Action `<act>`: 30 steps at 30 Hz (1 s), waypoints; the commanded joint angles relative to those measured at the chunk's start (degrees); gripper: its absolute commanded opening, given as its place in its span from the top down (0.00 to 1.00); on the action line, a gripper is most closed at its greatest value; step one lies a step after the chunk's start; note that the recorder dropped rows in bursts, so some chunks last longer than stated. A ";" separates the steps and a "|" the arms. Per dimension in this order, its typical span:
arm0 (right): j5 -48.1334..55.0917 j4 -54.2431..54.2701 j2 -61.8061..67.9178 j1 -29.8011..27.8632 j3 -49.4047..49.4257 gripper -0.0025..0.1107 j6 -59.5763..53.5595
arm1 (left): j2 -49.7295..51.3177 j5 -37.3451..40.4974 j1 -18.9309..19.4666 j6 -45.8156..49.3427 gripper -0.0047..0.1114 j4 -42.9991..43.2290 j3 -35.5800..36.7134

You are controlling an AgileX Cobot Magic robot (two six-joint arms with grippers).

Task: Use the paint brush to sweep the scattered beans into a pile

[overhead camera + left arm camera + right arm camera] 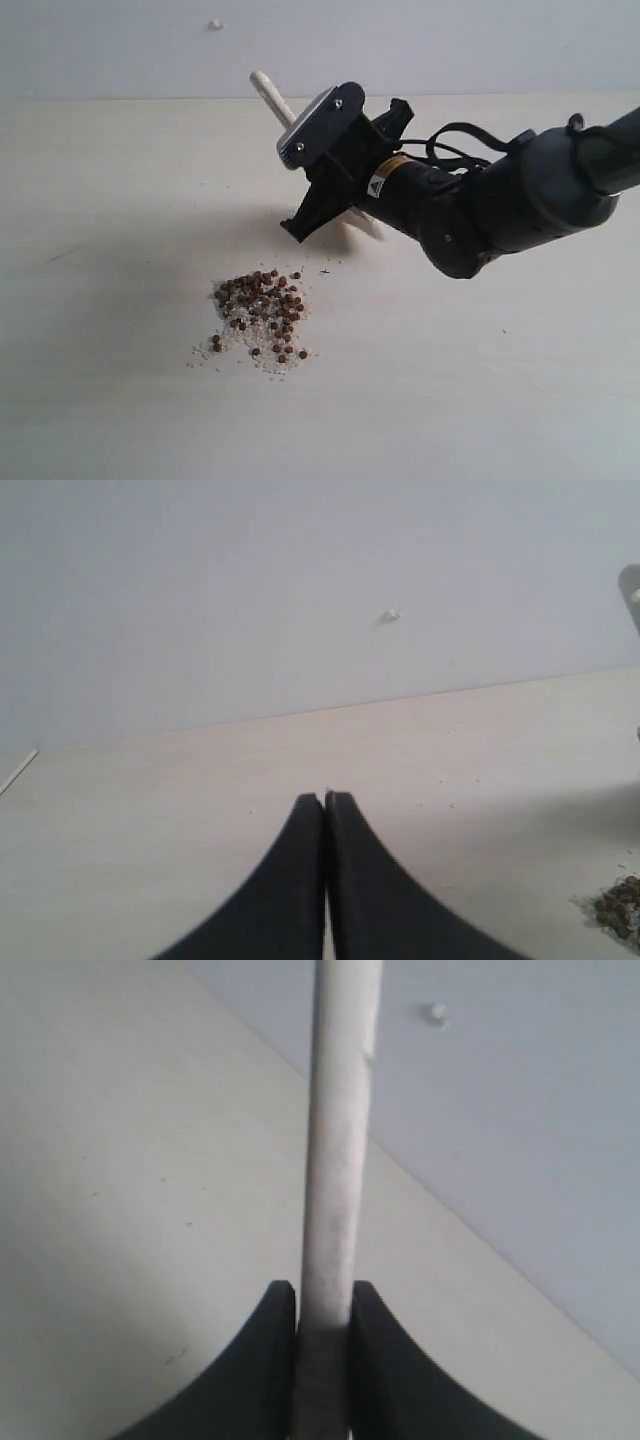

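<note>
Right pincer [303, 226] is clamped tight on the brush [268, 90], whose smooth, pale wooden handle pokes out toward eleven o'clock. The pile [262, 310] sits on the matte, pale tabletop [120, 200] at seven o'clock from that pincer: tiny round reddish-brown beans over gritty off-white crumbs. Left pincer [325, 802]: curved black jaws pressed together, gripping nothing.

Right gripper [325, 1295] fingers clamped on the paint brush [342, 1110]; left gripper [325, 800] fingers pressed together.
</note>
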 commanded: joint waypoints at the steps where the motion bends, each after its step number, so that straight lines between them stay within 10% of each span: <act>1: -4.55 -6.03 1.72 -0.08 0.03 0.98 6.74 | -0.29 -0.26 -0.23 0.00 0.96 -0.11 0.17; 20: -7.50 -31.44 1.44 -0.08 0.06 0.98 36.16 | -0.29 -0.26 -0.23 0.00 0.96 -0.11 0.17; 30: -4.90 -21.88 -5.23 -0.08 0.06 0.98 24.70 | -0.29 -0.26 -0.23 0.00 0.96 -0.11 0.17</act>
